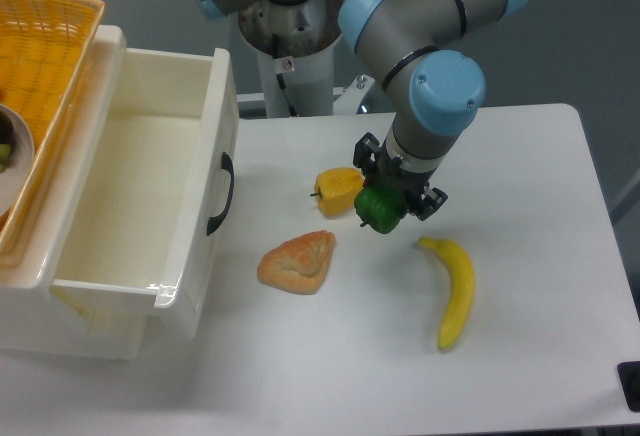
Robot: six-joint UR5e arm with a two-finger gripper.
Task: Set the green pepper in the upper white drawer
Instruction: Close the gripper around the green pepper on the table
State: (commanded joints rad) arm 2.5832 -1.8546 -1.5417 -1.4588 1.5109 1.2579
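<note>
Camera view from above the tabletop (520, 156): the arm reaches down from twelve o'clock, and its tool (385, 206) is closed around the green pepper (377, 210), fingers pressed to either side of it. The pepper sits near the middle of the scene, held at the tool's tip; whether it is lifted clear of the surface or resting on it cannot be told from this angle. Just beside it, at about ten o'clock, lies the yellow-orange pepper (338, 190), close enough that the two seem nearly to touch. At about eight o'clock from the green pepper lies a croissant (298, 261), apart from it. At about four o'clock lies a banana (455, 291), its upper tip near the tool.

Well off toward nine o'clock, the upper white drawer (190, 206) stands pulled open, its black handle (222, 193) facing the peppers, its interior showing only white walls and floor. Above its far-left edge rests an orange woven basket (45, 66), partly cut off by the frame.
</note>
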